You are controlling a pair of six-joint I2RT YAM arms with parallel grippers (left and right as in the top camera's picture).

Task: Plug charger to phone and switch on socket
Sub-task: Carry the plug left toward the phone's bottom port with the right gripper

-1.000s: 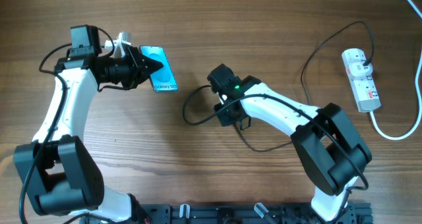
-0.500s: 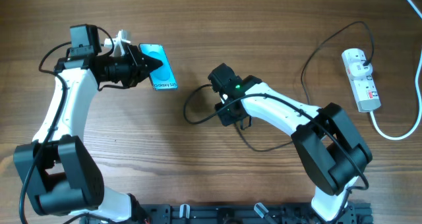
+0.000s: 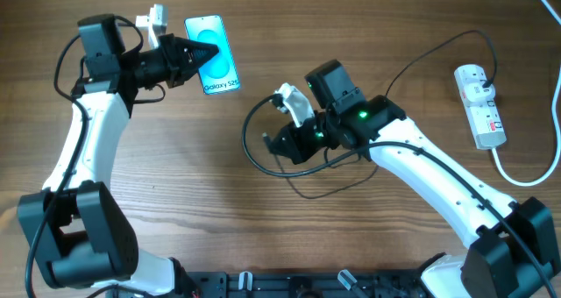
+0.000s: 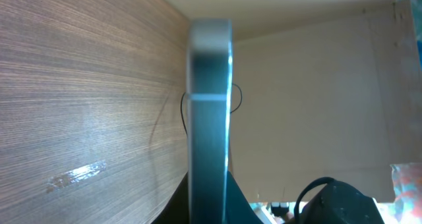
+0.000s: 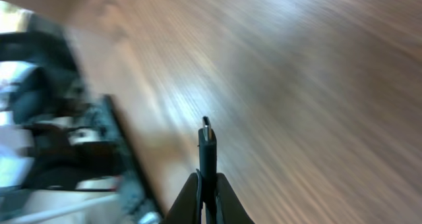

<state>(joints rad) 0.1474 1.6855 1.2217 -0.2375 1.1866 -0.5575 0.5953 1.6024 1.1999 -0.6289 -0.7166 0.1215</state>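
My left gripper [image 3: 195, 57] is shut on the phone [image 3: 212, 54], whose cyan "Galaxy S25" screen faces up at the upper left. In the left wrist view the phone [image 4: 210, 118] shows edge-on between the jaws. My right gripper [image 3: 273, 143] is shut on the charger's black connector tip [image 5: 207, 151], which sticks out past the fingers above the table. The thin black cable [image 3: 298, 186] loops under the right arm and runs up right toward the socket [image 3: 479, 105], a white power strip at the right edge.
The socket's thick white cord [image 3: 517, 177] curves off the right edge. Another white cord [image 3: 542, 2] crosses the top right corner. A dark rail [image 3: 263, 285] runs along the table's front edge.
My left gripper has shifted the phone up and away. My right gripper has lifted and turned left with the connector tip, its arm swinging to the right.
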